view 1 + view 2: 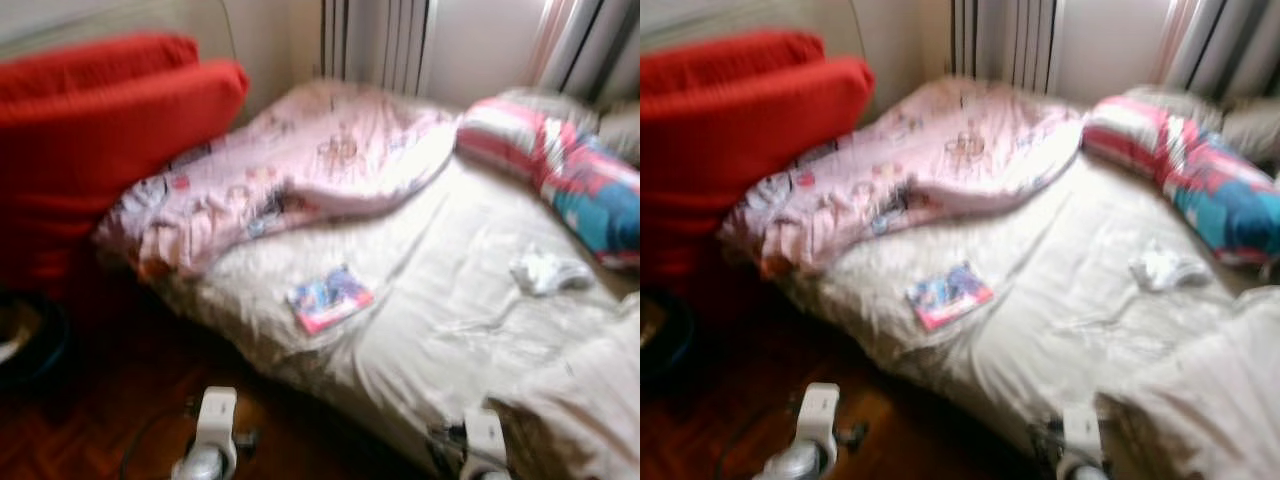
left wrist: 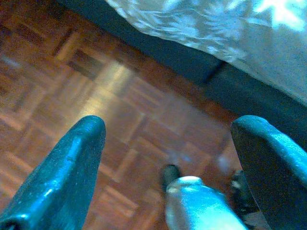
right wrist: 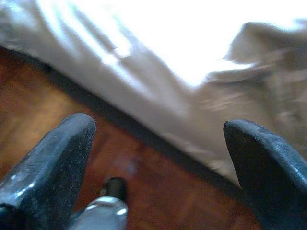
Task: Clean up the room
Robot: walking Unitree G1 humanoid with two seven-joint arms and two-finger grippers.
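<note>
Hanging spread over parquet, left gripper [image 2: 168, 143] and right gripper [image 3: 158, 139] are both at the bed's front edge.

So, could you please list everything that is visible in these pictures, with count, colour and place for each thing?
bed: one, cream cover, middle and right.
blanket: one, pink with prints, crumpled on the bed's far left part.
pillow: one, red, white and blue, on the far right of the bed.
booklet: one, blue and red, flat near the bed's front edge.
cloth: one, white, crumpled below the pillow.
cushions: red, stacked left of the bed.
floor: brown wood parquet.
curtain: grey, behind the bed.
left tool: one, black, open, above the floor.
right tool: one, black, open, by the bed edge.
</note>
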